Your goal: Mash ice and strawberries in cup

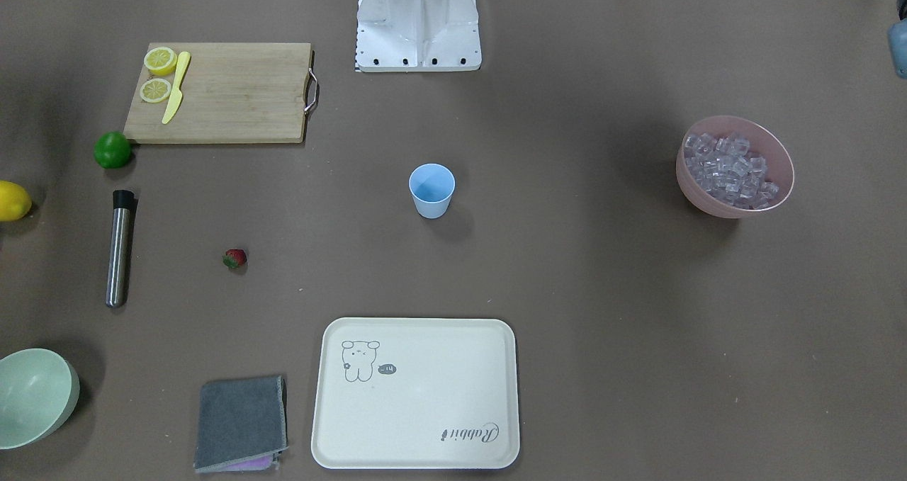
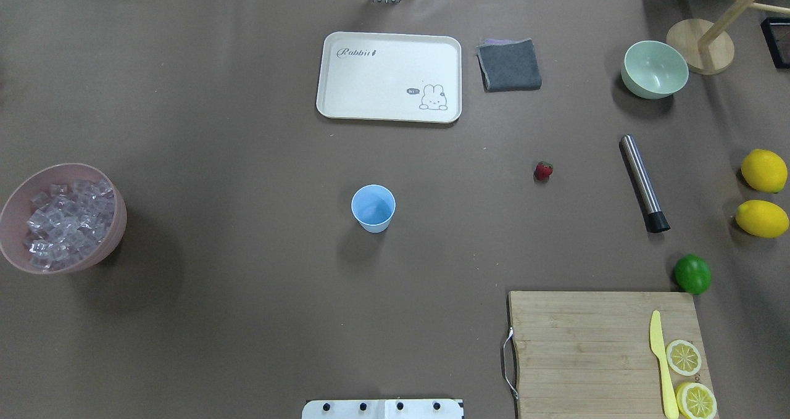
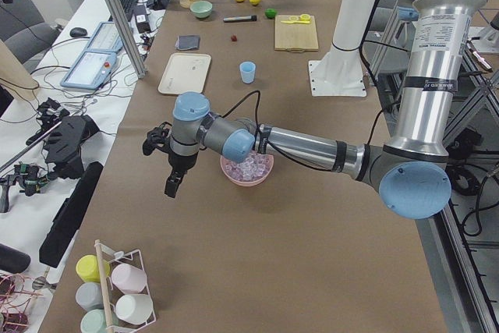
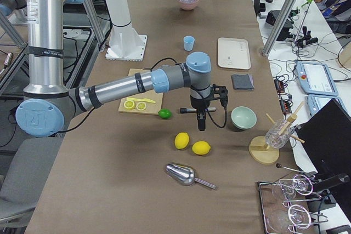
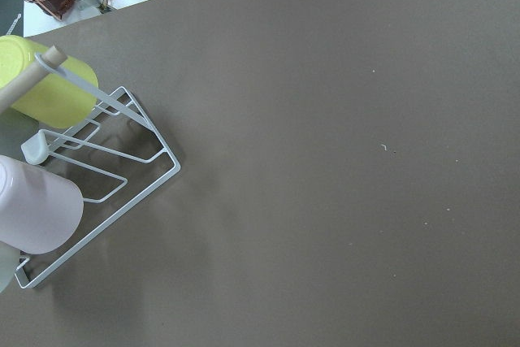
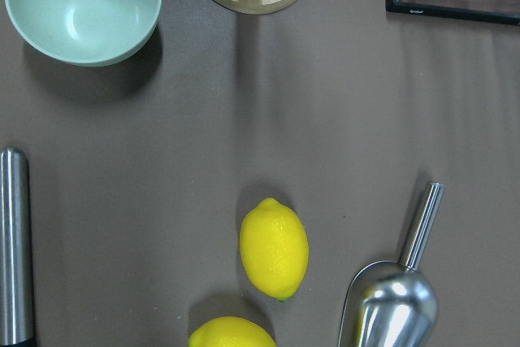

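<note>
- The cup [image 2: 373, 207] is seen upright in the middle of the worktop [image 2: 247, 320].
- The strawberry [image 2: 543, 171] is laid on the worktop, well apart from the cup, between it and a steel rod [image 2: 644, 183] with a black end.
- The ice [image 2: 65, 221] is heaped in a pink bowl [image 2: 106, 255].
- The left gripper [image 3: 173, 185] is held near a rack of cups.
- The right gripper [image 4: 201, 120] is held near two lemons [image 4: 182, 140].
- How far the fingers of either are open cannot be told.
</note>
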